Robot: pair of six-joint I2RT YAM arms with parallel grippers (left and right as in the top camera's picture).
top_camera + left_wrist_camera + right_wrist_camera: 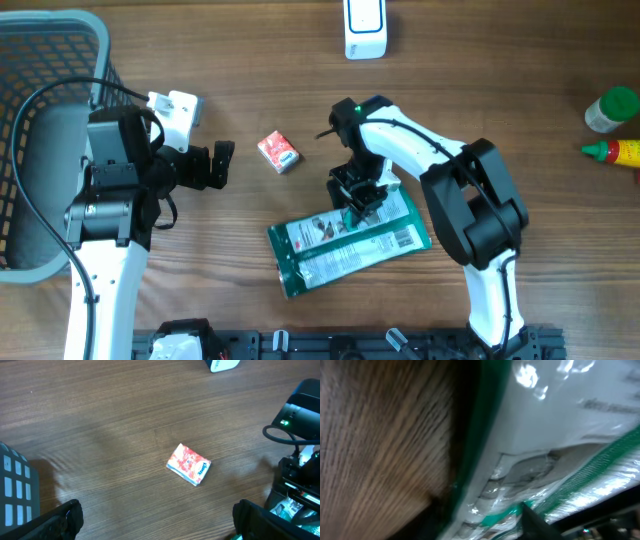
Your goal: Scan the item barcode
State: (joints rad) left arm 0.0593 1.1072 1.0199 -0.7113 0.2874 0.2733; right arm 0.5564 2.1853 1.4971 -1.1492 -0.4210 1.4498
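Resting our right gripper [357, 203] on the upper edge of the green packet [345, 250], we cannot tell whether its jaws clamp it (view blurred); our left gripper [222, 165] is spread wide.

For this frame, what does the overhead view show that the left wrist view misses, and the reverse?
Overhead only: the bottles at the right edge and the whole green-and-white package. Left wrist only: the print on the small red pack, close up. Both: that pack, the grey basket, the white device, the right arm, the wooden table.
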